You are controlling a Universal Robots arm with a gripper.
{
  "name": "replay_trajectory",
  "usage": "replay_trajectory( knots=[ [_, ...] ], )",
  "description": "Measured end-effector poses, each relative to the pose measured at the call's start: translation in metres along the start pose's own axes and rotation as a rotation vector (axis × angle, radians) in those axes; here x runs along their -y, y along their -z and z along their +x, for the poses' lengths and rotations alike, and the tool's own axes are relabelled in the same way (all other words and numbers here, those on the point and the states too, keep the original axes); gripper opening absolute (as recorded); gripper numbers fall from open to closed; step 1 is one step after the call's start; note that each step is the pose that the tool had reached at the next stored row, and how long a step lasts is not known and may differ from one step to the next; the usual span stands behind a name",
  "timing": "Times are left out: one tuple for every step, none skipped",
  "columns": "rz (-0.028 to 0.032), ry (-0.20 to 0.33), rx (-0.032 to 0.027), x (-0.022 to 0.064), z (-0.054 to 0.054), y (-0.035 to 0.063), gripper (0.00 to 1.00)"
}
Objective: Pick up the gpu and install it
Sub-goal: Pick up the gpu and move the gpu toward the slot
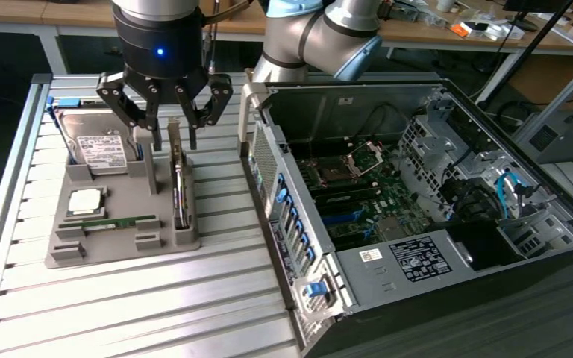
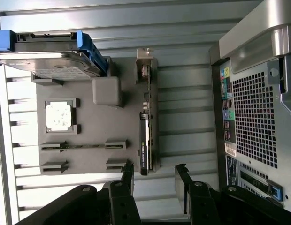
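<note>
**The open hand is held over the gpu, which stands in its gray holder.**

The hand [image 1: 174, 142] is seen with its fingers [image 2: 128, 169] spread wide apart, and nothing is gripped. The gpu [image 1: 179, 186] is stood on its thin edge in a slot at the side of the gray holder [image 1: 117, 240] nearest the computer case [image 1: 416, 209]. It is just under the hand and is not touched. Only the gpu's narrow edge is shown, so its flat face is hard to make out, and its bottom is hidden in the slot. A hard drive [image 1: 98, 145] is propped in the same holder on the table [image 1: 117, 313]. The top of the arm is cut off.
</note>
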State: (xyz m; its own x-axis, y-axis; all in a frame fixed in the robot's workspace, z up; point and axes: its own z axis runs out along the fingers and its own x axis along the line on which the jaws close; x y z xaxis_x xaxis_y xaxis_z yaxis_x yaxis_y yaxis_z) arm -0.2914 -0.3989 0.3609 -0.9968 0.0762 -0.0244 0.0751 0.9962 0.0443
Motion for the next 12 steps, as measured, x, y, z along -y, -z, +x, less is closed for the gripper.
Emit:
replay_trajectory(
  knots=[
    [0.0, 0.0, 0.0, 0.0, 0.0, -0.0003, 0.48],
    [-0.0001, 0.0, 0.0, 0.0, 0.0001, -0.0007, 0.48],
    [0.0, 0.0, 0.0001, 0.0, 0.0001, -0.0012, 0.48],
    [0.0, 0.0, 0.0, 0.0, 0.0001, -0.0014, 0.48],
    [0.0, 0.0, 0.0, 0.0001, 0.0001, -0.0017, 0.48],
    [0.0, 0.0, 0.0, 0.0001, 0.0001, -0.002, 0.48],
    [-0.0001, 0.0, 0.0, 0.0001, 0.0002, -0.0023, 0.48],
    [0.0, 0.0, 0.0, 0.0001, 0.0002, -0.0026, 0.48],
    [-0.0001, 0.0, 0.0001, 0.0001, 0.0002, -0.0029, 0.48],
    [-0.0001, 0.0, 0.0001, 0.0002, 0.0002, -0.0032, 0.48],
    [0.0, 0.0, 0.0001, 0.0002, 0.0002, -0.0036, 0.48],
    [-0.0001, 0.0, 0.0001, 0.0002, 0.0003, -0.0041, 0.48]
  ],
)
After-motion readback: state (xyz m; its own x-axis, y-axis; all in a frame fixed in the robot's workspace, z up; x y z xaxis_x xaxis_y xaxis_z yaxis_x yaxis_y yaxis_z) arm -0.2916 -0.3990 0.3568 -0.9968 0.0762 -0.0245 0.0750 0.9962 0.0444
